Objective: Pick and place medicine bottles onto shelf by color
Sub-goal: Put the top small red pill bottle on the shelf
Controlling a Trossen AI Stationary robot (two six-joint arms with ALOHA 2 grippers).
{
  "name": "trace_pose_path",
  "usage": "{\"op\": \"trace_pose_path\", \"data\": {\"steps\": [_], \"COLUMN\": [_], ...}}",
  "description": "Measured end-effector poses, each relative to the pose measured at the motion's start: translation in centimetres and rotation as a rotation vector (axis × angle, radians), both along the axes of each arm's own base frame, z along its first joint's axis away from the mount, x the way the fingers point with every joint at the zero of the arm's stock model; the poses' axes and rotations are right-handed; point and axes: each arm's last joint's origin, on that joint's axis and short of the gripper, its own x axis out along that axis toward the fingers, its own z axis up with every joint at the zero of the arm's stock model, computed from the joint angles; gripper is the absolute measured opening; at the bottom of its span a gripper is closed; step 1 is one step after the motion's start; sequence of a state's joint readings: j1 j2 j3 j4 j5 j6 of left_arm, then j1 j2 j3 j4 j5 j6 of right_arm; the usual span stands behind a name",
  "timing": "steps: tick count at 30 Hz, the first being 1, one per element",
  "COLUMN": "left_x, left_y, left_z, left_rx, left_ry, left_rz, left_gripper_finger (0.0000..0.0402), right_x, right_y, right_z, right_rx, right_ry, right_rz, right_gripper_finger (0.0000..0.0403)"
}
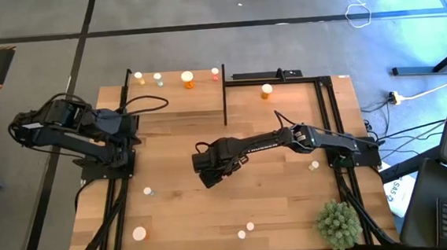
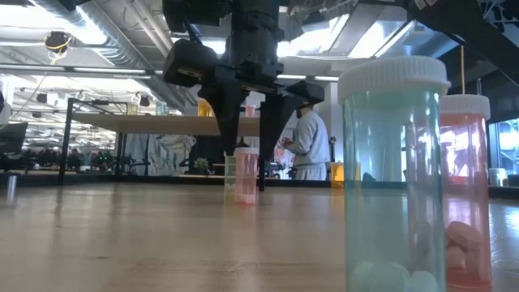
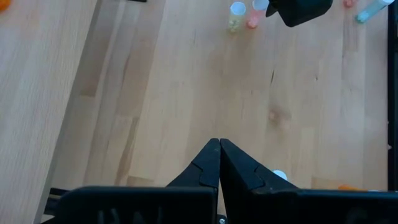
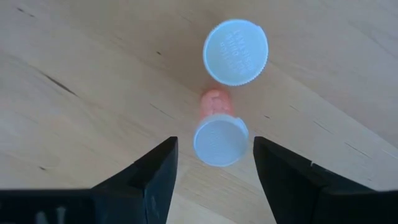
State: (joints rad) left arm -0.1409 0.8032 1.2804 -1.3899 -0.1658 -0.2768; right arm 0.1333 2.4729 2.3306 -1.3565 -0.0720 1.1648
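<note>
Readable text on the right arm

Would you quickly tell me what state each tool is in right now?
Left tool: closed, holding nothing.
Right tool: open around the reddish bottle, not gripping.

The high view looks straight down on the whole table point(image 1: 236, 195) and both arms. The low view sits at tabletop level, facing across into the room, with the right gripper point(image 2: 248, 122) hanging ahead. The right wrist view peers down close past its gripper point(image 4: 214, 165) at the pinkish bottle point(image 4: 219, 137) between the fingers, shared with the low view point(image 2: 244, 174).
</note>
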Motion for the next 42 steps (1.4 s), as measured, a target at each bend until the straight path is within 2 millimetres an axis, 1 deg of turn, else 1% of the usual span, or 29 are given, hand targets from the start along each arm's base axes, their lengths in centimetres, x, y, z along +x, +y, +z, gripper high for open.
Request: {"op": "trace_pose_path", "data": {"steps": [5,13,20,39,42], "left_x": [0.0,0.0,0.0,0.0,0.0], "left_y": [0.0,0.0,0.0,0.0,0.0], "left_z": [0.0,0.0,0.0,0.0,0.0], "left_rx": [0.0,0.0,0.0,0.0,0.0], "left_ry": [0.0,0.0,0.0,0.0,0.0], "left_rz": [0.0,0.0,0.0,0.001,0.0], "left_gripper_finger": [0.0,0.0,0.0,0.0,0.0], "right_x": [0.02,0.05,0.06,-0.02,-0.09], "right_y": [0.0,-0.03,-0.05,-0.08,0.03], "right_z": [0.0,0.0,0.02,0.01,0.04], "right_rx": [0.0,-0.006,-0.011,-0.018,0.022], "right_ry": [-0.002,-0.006,-0.008,-0.001,0.006], "right_rz": [-0.001,-0.003,-0.009,0.017,0.045], "right_gripper_finger": [0.0207,0.0154,0.0128,0.013,0.013]}}
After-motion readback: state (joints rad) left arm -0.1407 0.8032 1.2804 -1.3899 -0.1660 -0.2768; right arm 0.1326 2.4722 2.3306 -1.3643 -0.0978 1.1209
